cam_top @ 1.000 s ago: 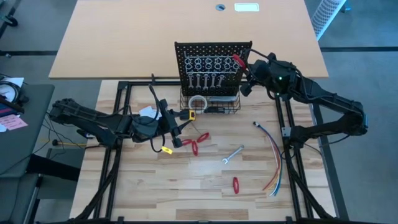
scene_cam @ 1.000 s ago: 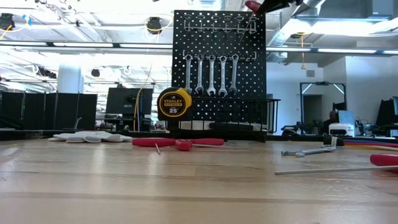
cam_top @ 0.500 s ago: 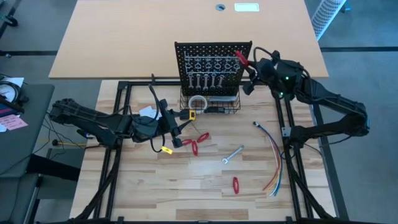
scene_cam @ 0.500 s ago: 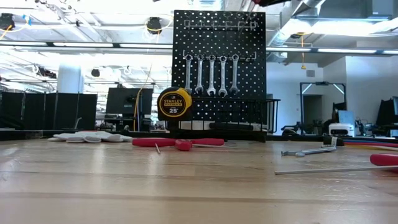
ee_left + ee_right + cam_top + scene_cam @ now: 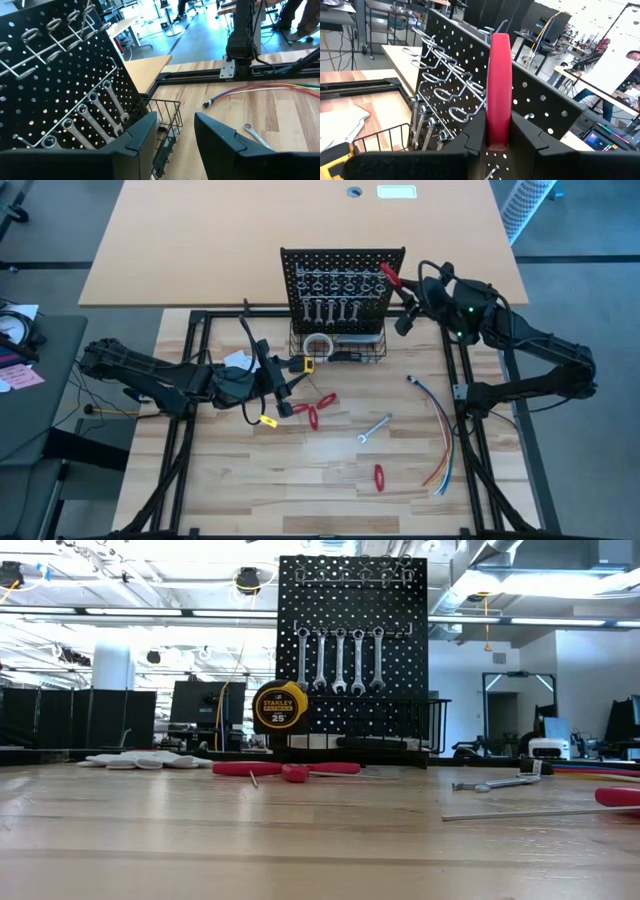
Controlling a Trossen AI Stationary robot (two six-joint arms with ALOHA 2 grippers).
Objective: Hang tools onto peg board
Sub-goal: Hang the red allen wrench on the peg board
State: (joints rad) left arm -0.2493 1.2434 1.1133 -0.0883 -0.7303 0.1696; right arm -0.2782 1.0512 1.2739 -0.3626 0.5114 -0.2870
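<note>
upper right of the high view: right end effector (image 5: 397, 283) clamped on red-handled tool (image 5: 387, 276); align handle with ring hooks (image 5: 335, 279) on peg board (image 5: 343, 257) squarely.

The peg board (image 5: 343, 285) stood upright at the far middle of the table (image 5: 220, 480), with 5 wrenches (image 5: 339, 658) hanging side by side on it and a wire basket (image 5: 345, 345) at its foot. The right gripper (image 5: 397, 282) hung just beside the board's upper right corner, with a tool handle (image 5: 498, 90) between its fingers. The left gripper (image 5: 290, 385) hung near the board's front left. A tape measure (image 5: 301, 364) sat just ahead of that gripper, red-handled tools just beside it, possibly touching. A loose wrench (image 5: 375, 428), another small tool (image 5: 380, 476) and a wire bundle (image 5: 440, 430) lay farther toward the right arm's side.
</note>
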